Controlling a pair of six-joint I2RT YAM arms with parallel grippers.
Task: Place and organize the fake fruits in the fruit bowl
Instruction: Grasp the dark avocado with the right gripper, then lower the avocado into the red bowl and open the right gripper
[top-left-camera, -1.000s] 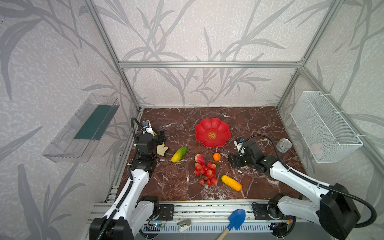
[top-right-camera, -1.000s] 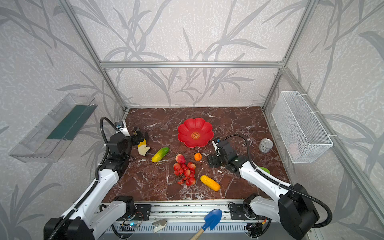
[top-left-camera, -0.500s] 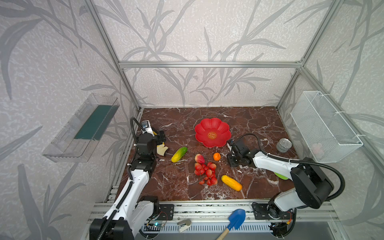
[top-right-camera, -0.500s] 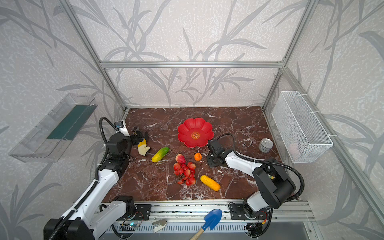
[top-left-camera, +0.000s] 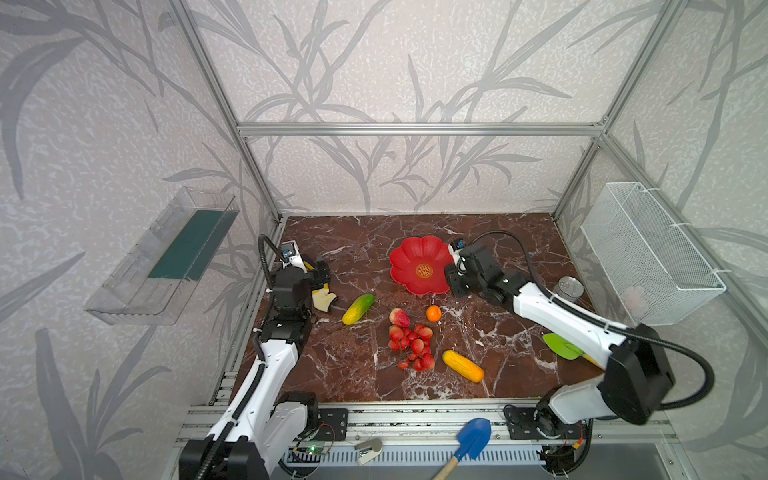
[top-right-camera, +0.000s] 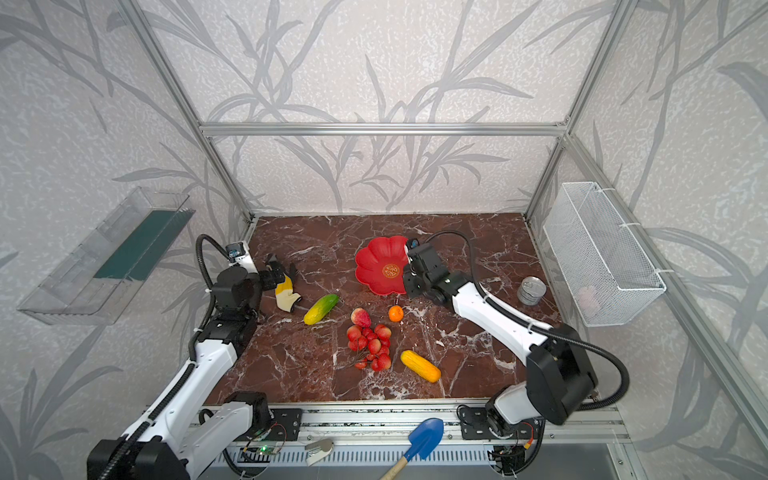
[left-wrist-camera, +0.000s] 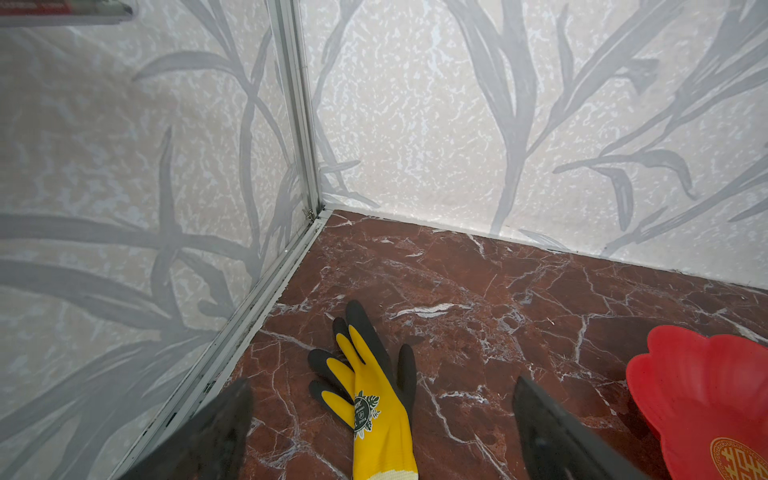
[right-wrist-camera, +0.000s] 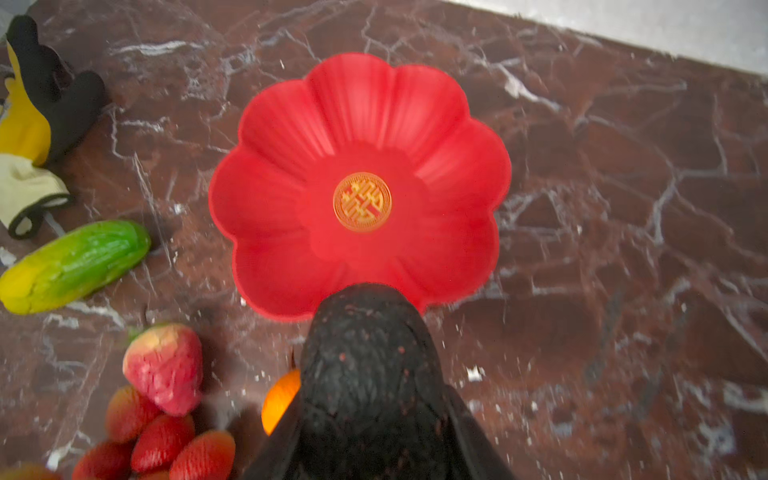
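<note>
Right gripper (right-wrist-camera: 370, 440) pinching dark, pebbled avocado (right-wrist-camera: 365, 353) at three o'clock of glossy red scalloped fruit bowl (top-left-camera: 409, 253); left gripper (left-wrist-camera: 386, 432) spread above yellow-black glove (left-wrist-camera: 376, 386).

I carry a near-black, pebbled avocado (right-wrist-camera: 368, 365). The fruit bowl (right-wrist-camera: 291, 166) is glossy red with a gold emblem (right-wrist-camera: 362, 201). The oblong fruit (right-wrist-camera: 79, 266) fades green to yellow; the glove (left-wrist-camera: 380, 411) is yellow and black; the tabletop (right-wrist-camera: 623, 208) is red-brown marble, white-veined.
</note>
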